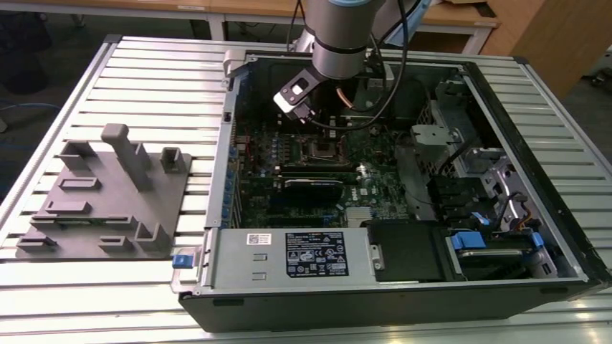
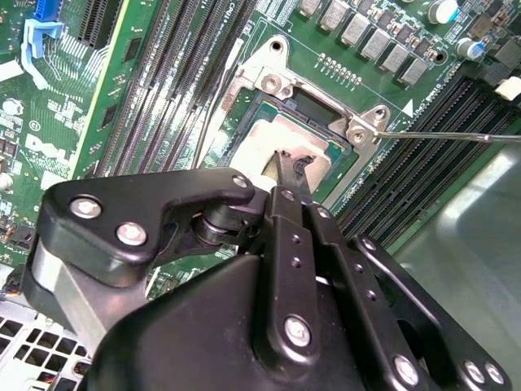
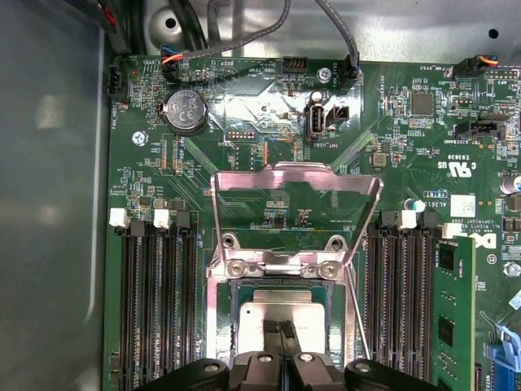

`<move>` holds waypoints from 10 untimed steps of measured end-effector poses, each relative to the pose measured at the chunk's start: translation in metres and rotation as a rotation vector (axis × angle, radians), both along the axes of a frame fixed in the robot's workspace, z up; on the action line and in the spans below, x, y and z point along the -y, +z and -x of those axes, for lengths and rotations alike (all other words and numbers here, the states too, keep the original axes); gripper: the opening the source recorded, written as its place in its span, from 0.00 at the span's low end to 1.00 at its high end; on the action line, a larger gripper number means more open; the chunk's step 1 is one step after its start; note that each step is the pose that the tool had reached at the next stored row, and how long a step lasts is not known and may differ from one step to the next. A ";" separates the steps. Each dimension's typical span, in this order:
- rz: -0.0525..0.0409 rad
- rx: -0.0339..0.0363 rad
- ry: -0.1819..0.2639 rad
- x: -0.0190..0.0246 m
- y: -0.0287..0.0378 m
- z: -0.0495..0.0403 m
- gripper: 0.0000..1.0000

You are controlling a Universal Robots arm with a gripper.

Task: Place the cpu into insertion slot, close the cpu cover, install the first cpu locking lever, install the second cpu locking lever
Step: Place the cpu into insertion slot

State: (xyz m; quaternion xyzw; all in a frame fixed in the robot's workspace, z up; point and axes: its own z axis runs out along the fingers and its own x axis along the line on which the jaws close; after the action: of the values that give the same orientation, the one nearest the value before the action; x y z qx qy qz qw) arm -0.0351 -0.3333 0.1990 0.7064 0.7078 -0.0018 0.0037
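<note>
1 gripper [image 3: 282,329] pressed together, tips on cpu [image 3: 256,305] in insertion slot [image 3: 221,318]; cpu cover [image 3: 295,173] up.

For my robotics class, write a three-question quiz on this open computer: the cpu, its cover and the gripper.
1. True or false: the cpu cover is closed flat over the cpu.
2. The tips of the gripper are over: A) the cpu, B) the coin battery, C) the memory slots.
3. Fill in: the cpu lies in the insertion slot on the ____ circuit board.
Key: 1 false; 2 A; 3 green.
</note>
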 end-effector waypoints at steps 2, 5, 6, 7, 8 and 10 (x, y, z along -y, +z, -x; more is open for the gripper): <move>0.0000 0.0000 0.000 0.0000 0.0000 0.0000 0.10; -0.0005 0.0003 0.000 -0.0001 0.0003 0.0000 0.10; -0.0010 0.0007 0.000 -0.0001 0.0007 -0.0001 0.10; -0.0008 0.0005 0.000 -0.0001 0.0015 -0.0001 0.10; -0.0002 0.0001 0.000 0.0000 0.0026 0.0000 0.10; -0.0002 0.0002 0.000 0.0000 0.0046 0.0000 0.10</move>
State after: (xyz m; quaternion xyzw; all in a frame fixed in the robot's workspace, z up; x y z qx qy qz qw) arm -0.0350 -0.3333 0.2035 0.7064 0.7078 -0.0017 0.0036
